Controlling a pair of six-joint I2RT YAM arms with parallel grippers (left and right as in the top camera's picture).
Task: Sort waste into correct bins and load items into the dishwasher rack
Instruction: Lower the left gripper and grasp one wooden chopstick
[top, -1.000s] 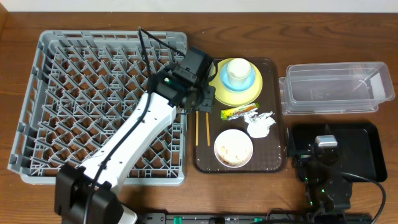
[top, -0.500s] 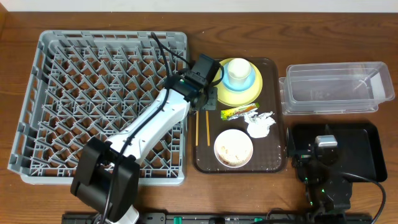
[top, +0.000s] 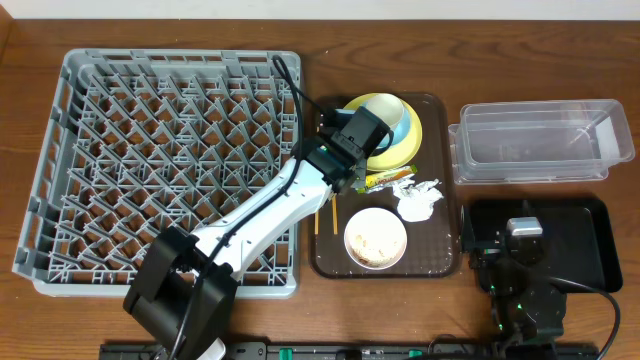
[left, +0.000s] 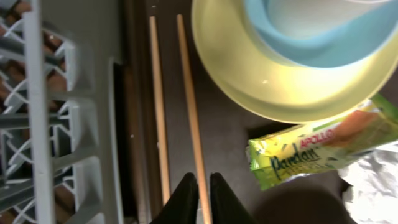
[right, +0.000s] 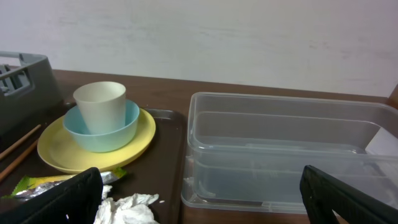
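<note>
My left gripper hangs over the brown tray, its jaws shut above the right one of two wooden chopsticks. The other chopstick lies just to its left. A yellow plate carries a light blue bowl with a pale cup standing in it. The yellow-green wrapper and the crumpled napkin lie below the plate. A white bowl holds pale scraps. My right gripper rests open over the black tray.
The grey dishwasher rack fills the left of the table, its wall close beside the chopsticks. The clear tub stands at the back right, directly ahead of my right gripper.
My left arm has come down over the brown tray, and its jaws have closed above one chopstick. The right arm has stayed still.
</note>
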